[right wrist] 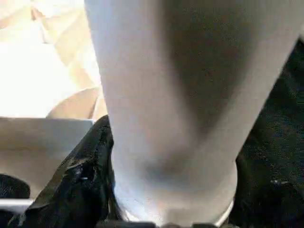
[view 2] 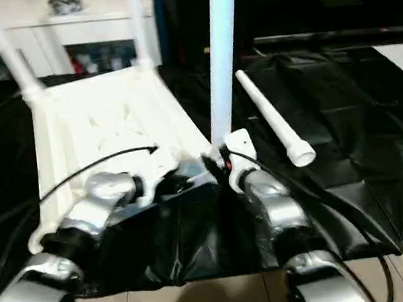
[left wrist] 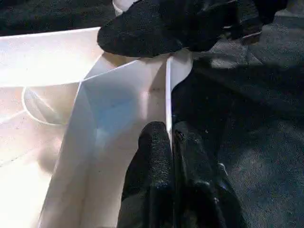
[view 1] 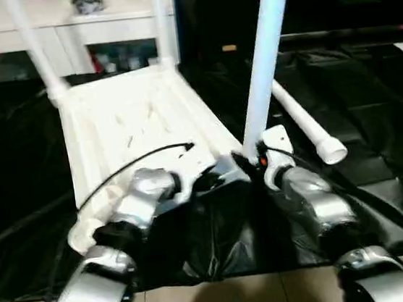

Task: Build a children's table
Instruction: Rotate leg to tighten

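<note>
The white plastic top (view 1: 137, 129) lies upside down on a black sheet (view 1: 370, 95), filling the centre-left of the head frames, its ribbed underside facing up. Its raised rim runs round a shallow tray of thin ribs; the wrist view shows a round socket ring moulded into the near corner area. Two white tube legs stand in the far corners: one (view 1: 33, 46) at upper left, leaning left, and another (view 1: 161, 24) at upper centre. A third leg (view 1: 266, 49) rises almost upright at the top's near right corner, tilted slightly right. The right gripper (view 1: 257, 161) has its black fingers closed around this leg's lower end, jaws spread to the tube's width; its wrist view shows the thick tube between the fingers. The fourth leg (view 1: 304, 125) lies loose on the sheet at centre right, flared end nearest the camera. The left gripper (left wrist: 172, 156) pinches the top's thin near rim, jaws almost fully closed on the wall. A white cabinet (view 1: 64, 35) stands along the upper left.
</note>
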{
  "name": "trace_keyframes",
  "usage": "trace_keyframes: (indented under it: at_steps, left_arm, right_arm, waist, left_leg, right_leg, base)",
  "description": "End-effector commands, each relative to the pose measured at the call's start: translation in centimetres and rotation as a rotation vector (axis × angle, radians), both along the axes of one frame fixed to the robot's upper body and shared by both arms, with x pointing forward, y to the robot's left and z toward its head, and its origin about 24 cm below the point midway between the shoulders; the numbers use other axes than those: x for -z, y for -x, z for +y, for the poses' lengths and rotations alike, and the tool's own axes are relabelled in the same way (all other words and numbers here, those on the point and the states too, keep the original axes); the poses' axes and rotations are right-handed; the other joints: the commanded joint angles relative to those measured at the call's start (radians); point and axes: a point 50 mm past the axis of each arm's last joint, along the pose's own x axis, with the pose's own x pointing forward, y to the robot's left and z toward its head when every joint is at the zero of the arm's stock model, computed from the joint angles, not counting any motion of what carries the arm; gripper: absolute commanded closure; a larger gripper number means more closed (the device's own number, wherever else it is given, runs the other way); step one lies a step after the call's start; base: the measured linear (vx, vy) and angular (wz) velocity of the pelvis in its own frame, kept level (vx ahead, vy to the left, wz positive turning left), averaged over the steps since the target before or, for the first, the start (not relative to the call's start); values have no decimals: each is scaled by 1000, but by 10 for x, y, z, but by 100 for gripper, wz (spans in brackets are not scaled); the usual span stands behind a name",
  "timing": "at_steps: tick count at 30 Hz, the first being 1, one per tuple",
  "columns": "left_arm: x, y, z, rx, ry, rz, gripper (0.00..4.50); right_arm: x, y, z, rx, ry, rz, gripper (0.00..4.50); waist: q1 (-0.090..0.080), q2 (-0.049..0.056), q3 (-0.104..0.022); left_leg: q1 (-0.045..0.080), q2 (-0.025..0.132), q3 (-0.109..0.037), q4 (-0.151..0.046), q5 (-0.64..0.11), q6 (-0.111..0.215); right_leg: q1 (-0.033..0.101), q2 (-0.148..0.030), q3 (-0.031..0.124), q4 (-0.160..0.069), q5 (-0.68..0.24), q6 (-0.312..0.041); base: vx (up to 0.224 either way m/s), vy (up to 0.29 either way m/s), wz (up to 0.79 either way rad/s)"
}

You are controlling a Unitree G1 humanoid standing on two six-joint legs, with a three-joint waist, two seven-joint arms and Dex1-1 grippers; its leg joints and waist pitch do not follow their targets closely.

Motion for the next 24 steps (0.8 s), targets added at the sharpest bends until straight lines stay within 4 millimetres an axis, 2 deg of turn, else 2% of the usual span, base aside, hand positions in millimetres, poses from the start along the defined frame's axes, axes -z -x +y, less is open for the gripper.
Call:
trace_keyframes:
  at_steps: [1, 3, 4, 7, 8, 9, 11, 12, 15, 17, 18, 19, 21, 23, 24]
  left_arm:
    - [-9, 7, -35, 112, 64, -32, 450]
    - [-8, 8, -23, 146, 54, -42, 450]
    - [-8, 9, -20, 149, 53, -40, 450]
    - [-8, 12, -12, 205, 64, -41, 450]
    - [-8, 15, -4, 248, 58, -43, 450]
    - [-7, 17, 0, 262, 54, -37, 450]
    - [-6, 19, 8, 296, 45, -23, 450]
    - [-6, 19, 9, 300, 45, -22, 450]
    - [-8, 22, 17, 343, 60, -1, 450]
    - [-9, 24, 24, 374, 57, 20, 450]
    - [-9, 24, 24, 374, 57, 20, 450]
    - [-9, 24, 27, 386, 52, 25, 450]
    - [-9, 25, 30, 398, 46, 30, 450]
    - [-10, 26, 36, 434, 41, 50, 450]
    - [-10, 27, 37, 441, 40, 54, 450]
  right_arm:
    - [10, 9, 34, -112, -17, 43, 106]
    - [3, 8, 25, -165, -7, -8, 77]
    - [2, 8, 23, -180, 0, -17, 77]
    - [-2, 9, 14, -227, -16, -40, 45]
    - [-5, 10, 8, -295, -11, -53, 45]
    - [-6, 12, 5, -337, -8, -55, 45]
    - [-8, 20, 1, -478, -16, -49, 45]
    - [-8, 20, 1, -487, -16, -50, 45]
    - [-10, 32, -6, -662, 2, -36, 45]
    - [-11, 40, -13, -779, 21, -3, 45]
    - [-11, 40, -13, -779, 21, -3, 45]
    - [-12, 43, -15, -815, 26, 6, 73]
    - [-13, 45, -17, -852, 21, 23, 82]
    - [-15, 48, -23, -928, 23, 59, 89]
    - [-16, 48, -24, -941, 23, 66, 110]
  waist:
    - [0, 1, -49]
    - [4, 0, -53]
    - [6, -1, -54]
    - [12, -3, -60]
    - [14, -2, -61]
    - [18, -6, -65]
    - [28, -4, -67]
    - [35, -4, -69]
    - [47, -2, -72]
    - [55, -3, -71]
    - [59, -1, -69]
    - [60, -1, -68]
    - [63, -1, -64]
    - [67, -1, -63]
    - [67, 1, -63]
  left_leg:
    - [19, 70, -52, -80, -394, 3]
    - [15, 72, -49, -81, -362, 14]
    - [12, 73, -48, -82, -351, 17]
    - [-1, 75, -43, -79, -274, 43]
    - [0, 74, -39, -76, -251, 52]
    - [-4, 71, -35, -72, -215, 66]
    - [-5, 72, -31, -68, -168, 95]
    - [-9, 74, -30, -67, -136, 110]
    - [-6, 79, -29, -65, -109, 126]
    - [-4, 82, -29, -66, -119, 126]
    - [-2, 83, -29, -67, -133, 120]
    - [0, 84, -29, -68, -143, 114]
    - [3, 83, -29, -71, -183, 87]
    - [6, 83, -29, -72, -197, 77]
    - [7, 84, -29, -73, -204, 71]
  right_leg:
    - [16, -109, 62, -107, -548, -100]
    - [19, -109, 69, -99, -489, -121]
    - [21, -109, 70, -96, -469, -127]
    - [30, -109, 77, -75, -345, -167]
    - [30, -107, 79, -69, -306, -183]
    - [36, -105, 78, -61, -257, -194]
    - [39, -104, 78, -53, -195, -207]
    - [41, -99, 75, -46, -160, -212]
    - [39, -98, 73, -37, -108, -225]
    - [37, -98, 73, -38, -120, -224]
    - [34, -97, 73, -41, -142, -221]
    - [33, -98, 73, -43, -158, -219]
    - [32, -101, 74, -53, -234, -204]
    - [30, -101, 75, -56, -269, -196]
    - [30, -100, 76, -59, -280, -192]
  base:
    - [0, 0, 0]
    - [0, 0, 0]
    - [0, 0, 0]
    - [0, 0, 0]
    - [0, 0, 0]
    - [0, 0, 0]
    - [0, 0, 0]
    - [0, 0, 0]
    - [0, 0, 0]
    - [0, 0, 0]
    - [0, 0, 0]
    - [0, 0, 0]
    - [0, 0, 0]
    - [0, 0, 0]
    - [0, 0, 0]
